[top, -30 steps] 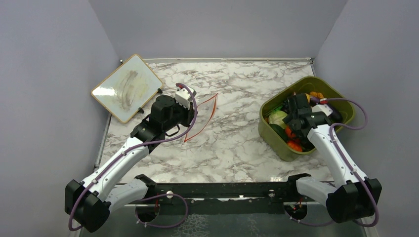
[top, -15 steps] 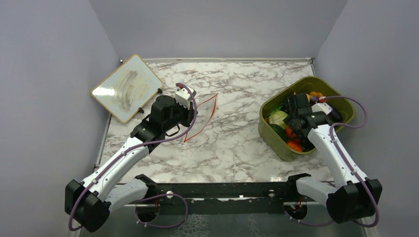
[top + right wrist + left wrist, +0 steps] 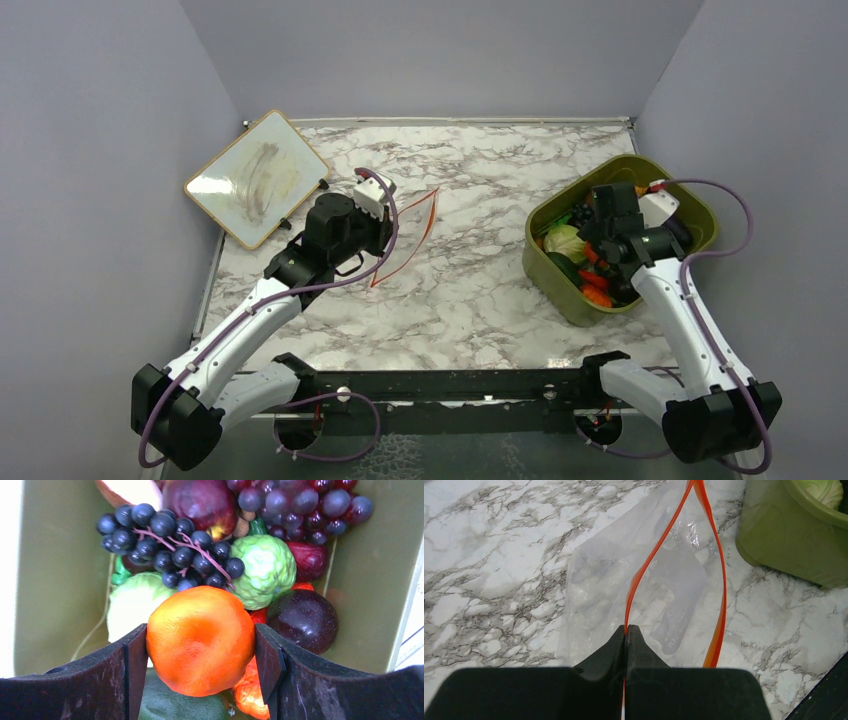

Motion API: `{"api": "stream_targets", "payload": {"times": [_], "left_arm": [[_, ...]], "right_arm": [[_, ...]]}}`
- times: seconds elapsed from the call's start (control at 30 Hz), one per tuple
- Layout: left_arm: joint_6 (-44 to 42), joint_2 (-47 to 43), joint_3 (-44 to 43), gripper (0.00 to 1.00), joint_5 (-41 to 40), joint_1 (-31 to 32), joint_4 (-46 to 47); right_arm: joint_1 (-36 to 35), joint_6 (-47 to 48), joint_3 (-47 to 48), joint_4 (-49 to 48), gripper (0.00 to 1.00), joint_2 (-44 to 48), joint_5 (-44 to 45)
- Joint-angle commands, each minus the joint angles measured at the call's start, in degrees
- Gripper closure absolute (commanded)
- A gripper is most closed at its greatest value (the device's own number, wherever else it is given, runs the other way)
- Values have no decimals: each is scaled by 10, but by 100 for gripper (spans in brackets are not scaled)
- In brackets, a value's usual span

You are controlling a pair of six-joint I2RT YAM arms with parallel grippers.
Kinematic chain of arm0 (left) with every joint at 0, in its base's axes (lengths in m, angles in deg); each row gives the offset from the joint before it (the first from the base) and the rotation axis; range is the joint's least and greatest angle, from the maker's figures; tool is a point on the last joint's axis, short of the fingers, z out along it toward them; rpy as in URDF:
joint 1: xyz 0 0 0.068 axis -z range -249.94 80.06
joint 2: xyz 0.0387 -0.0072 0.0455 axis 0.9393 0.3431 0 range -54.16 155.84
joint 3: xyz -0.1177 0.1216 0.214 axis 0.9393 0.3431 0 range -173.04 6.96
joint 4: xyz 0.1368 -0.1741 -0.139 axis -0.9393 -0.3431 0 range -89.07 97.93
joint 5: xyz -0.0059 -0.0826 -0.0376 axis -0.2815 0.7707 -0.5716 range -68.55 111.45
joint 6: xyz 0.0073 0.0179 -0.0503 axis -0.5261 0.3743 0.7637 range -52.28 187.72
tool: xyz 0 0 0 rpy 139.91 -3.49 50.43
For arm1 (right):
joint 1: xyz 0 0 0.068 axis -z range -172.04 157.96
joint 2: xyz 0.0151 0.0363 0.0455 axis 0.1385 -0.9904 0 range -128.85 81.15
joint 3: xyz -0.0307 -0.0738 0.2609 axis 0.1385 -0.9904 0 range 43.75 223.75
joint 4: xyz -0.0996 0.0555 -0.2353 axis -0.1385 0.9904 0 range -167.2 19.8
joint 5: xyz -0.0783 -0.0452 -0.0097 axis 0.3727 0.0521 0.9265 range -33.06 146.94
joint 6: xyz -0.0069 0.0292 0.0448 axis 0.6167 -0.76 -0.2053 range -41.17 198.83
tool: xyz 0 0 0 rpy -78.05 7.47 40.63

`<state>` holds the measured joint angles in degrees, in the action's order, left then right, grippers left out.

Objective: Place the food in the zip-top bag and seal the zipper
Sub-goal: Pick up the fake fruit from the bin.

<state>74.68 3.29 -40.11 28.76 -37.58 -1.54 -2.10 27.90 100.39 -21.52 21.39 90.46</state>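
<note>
1. Left tool [image 3: 626,630] is shut tight. It pinches one side of the zipper [image 3: 647,567] on the zip-top bag [image 3: 599,580].
2. The bag hangs over the marble worktop [image 3: 480,290], a little left of the middle of the top picture. Its mouth is open, and the two red-orange strips bow apart.
3. The right tool [image 3: 201,650] is down inside the green bin [image 3: 690,200] at the right of the top picture. Its two fingers press on both sides of the orange piece [image 3: 200,630].
4. Other food crowds the orange piece in the right wrist picture:
   - The dark grapes [image 3: 170,550] lie just above it.
   - The light-green ball [image 3: 262,570] is at its upper right.
   - A dark purple fruit [image 3: 302,620] sits by the right finger.
5. A white board [image 3: 257,178] lies in the upper left of the top picture, apart from the bag.
</note>
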Motion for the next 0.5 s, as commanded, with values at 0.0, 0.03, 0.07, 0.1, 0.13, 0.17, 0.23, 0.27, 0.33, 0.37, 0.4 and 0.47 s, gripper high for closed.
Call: {"api": "stream_targets", "payload": {"times": [0.0, 0.03, 0.07, 0.1, 0.13, 0.17, 0.23, 0.27, 0.33, 0.37, 0.4, 0.47], "left_arm": [[-4, 1, -1, 100, -11, 0, 16], [-3, 0, 0, 100, -15, 0, 16], [0, -1, 4, 100, -21, 0, 20], [5, -1, 8, 100, -24, 0, 24], [10, 1, 11, 100, -27, 0, 31], [16, 3, 12, 100, -26, 1, 36], [23, 8, 8, 100, -17, 0, 37], [26, 11, 8, 100, -12, 0, 38], [33, 12, 7, 100, -6, 0, 44], [37, 12, 7, 100, -2, 0, 50], [39, 13, 6, 100, 1, 0, 55], [39, 18, -1, 100, 5, 0, 55]], "right_arm": [[1, 46, 46, -35, 50, 32, -16], [1, 62, 50, -47, 51, 36, -31], [2, 83, 53, -61, 51, 39, -56], [2, 109, 56, -76, 51, 40, -85], [1, 121, 61, -79, 51, 38, -106], [1, 124, 63, -80, 51, 39, -122], [1, 135, 56, -95, 51, 47, -159], [1, 147, 50, -110, 52, 53, -177], [2, 166, 50, -126, 53, 61, -207], [1, 175, 56, -127, 53, 60, -221], [1, 184, 63, -128, 54, 61, -235], [1, 199, 72, -132, 55, 65, -262]]}}
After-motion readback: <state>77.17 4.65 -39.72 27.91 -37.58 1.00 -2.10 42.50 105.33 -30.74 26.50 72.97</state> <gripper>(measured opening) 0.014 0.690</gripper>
